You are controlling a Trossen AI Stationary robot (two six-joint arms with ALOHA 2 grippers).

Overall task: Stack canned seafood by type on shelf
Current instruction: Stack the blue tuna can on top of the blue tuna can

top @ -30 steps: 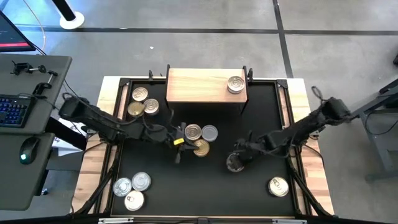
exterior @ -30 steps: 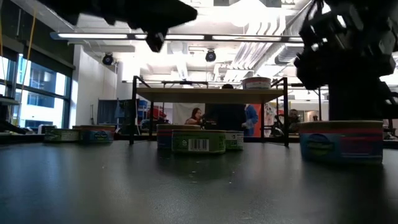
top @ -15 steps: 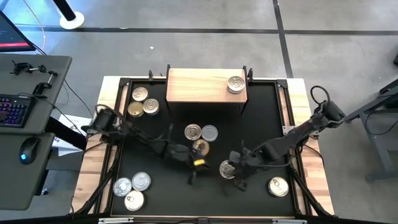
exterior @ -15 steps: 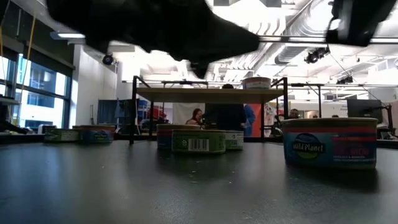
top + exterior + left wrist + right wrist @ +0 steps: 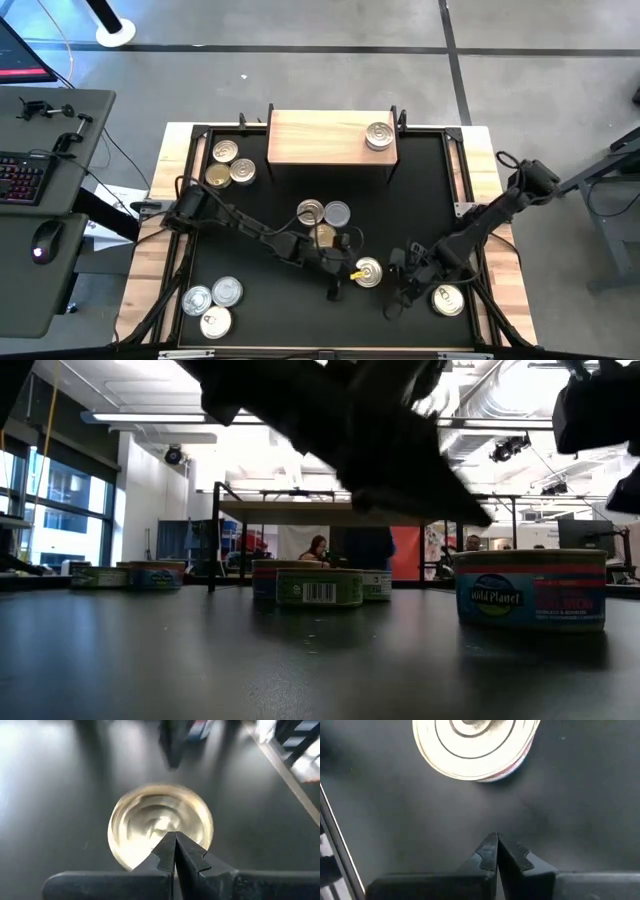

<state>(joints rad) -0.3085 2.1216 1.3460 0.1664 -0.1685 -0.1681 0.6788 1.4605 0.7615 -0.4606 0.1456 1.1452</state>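
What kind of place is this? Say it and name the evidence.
Probably a robotics lab in an open office or workshop: a keyboard and mouse desk beside the table, exposed ceiling ducts, people behind.

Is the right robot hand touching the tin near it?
Apart. In the right wrist view, bare black table shows between the right gripper's shut fingers and the tin.

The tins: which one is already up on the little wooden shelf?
Only the silver-topped tin at the right end of the shelf; every other tin sits on the black tabletop.
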